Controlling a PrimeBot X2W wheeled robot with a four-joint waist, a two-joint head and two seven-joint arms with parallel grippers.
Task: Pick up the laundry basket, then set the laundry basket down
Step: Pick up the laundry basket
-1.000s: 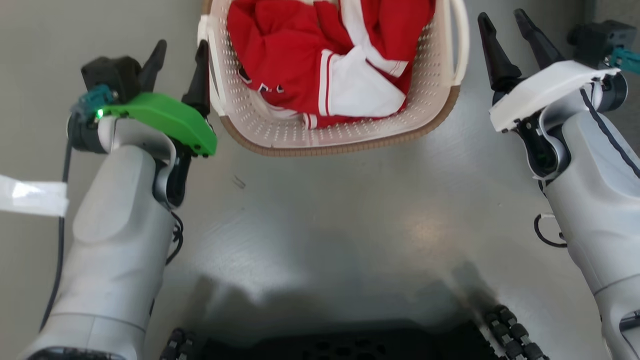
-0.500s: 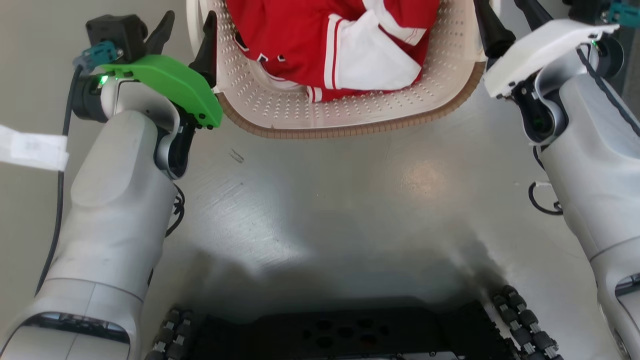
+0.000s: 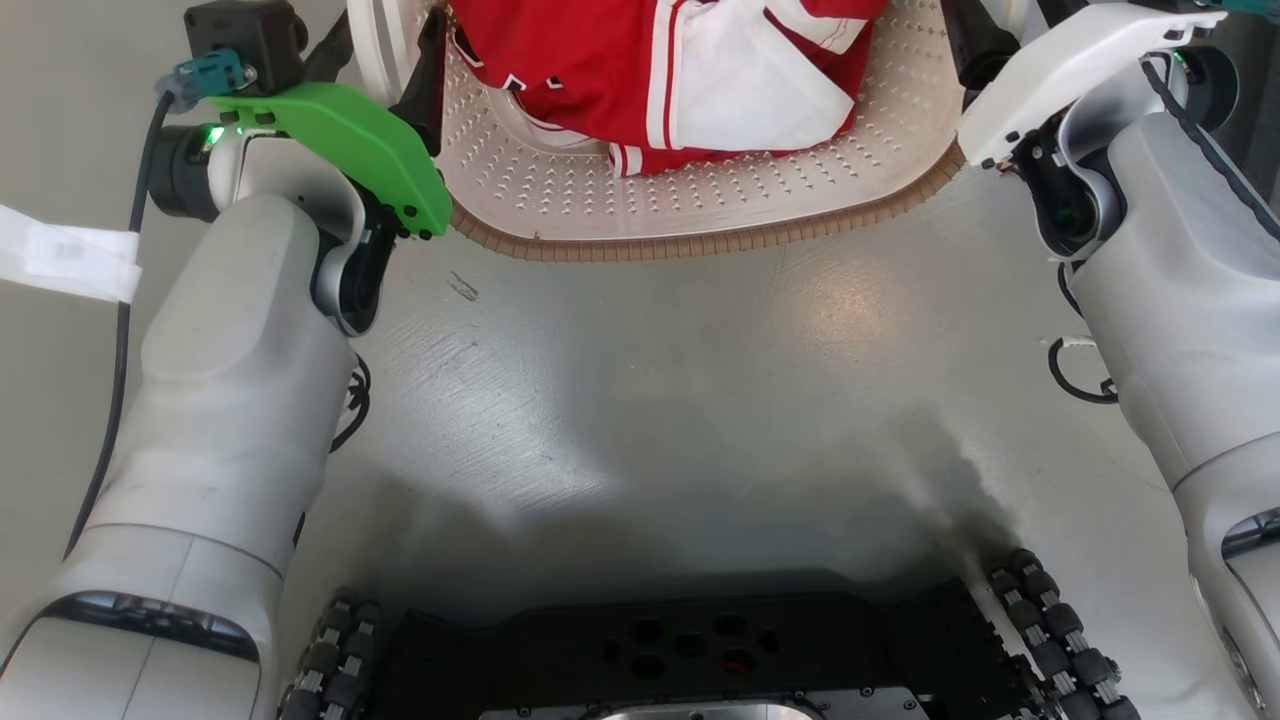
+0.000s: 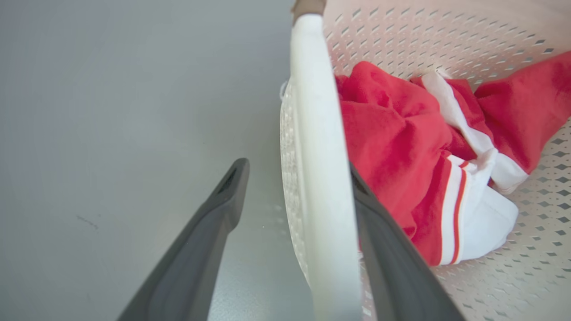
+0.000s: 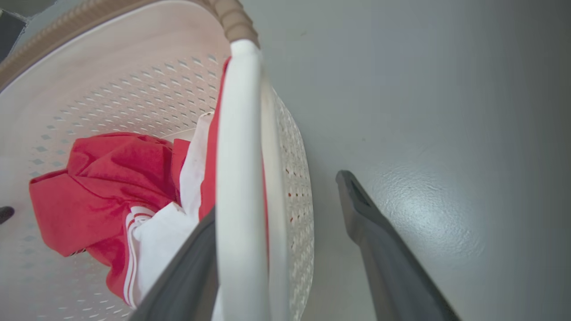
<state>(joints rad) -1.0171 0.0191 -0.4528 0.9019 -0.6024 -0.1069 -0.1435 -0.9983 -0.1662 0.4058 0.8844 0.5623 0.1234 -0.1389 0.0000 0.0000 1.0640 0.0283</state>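
Floor: grey and glossy, stretching beneath me.
Left gripper: my fingers are gaping apart, straddling the white left handle.
Laundry basket: sitting straight ahead of me, probably resting on the floor.
Right gripper: fingers gaping, straddling the right handle.

Your robot's black base plate has round holes, with ribbed black rollers at its corners. Left of the base plate you see a pale grey forearm under a bright green cover with small dark screws and a lit green light. A black cable with a white tape tag runs beside it. Right of the base plate, the other grey forearm has a white cover and a thin dark stripe. The left gripper has dark grey, tapered fingers.
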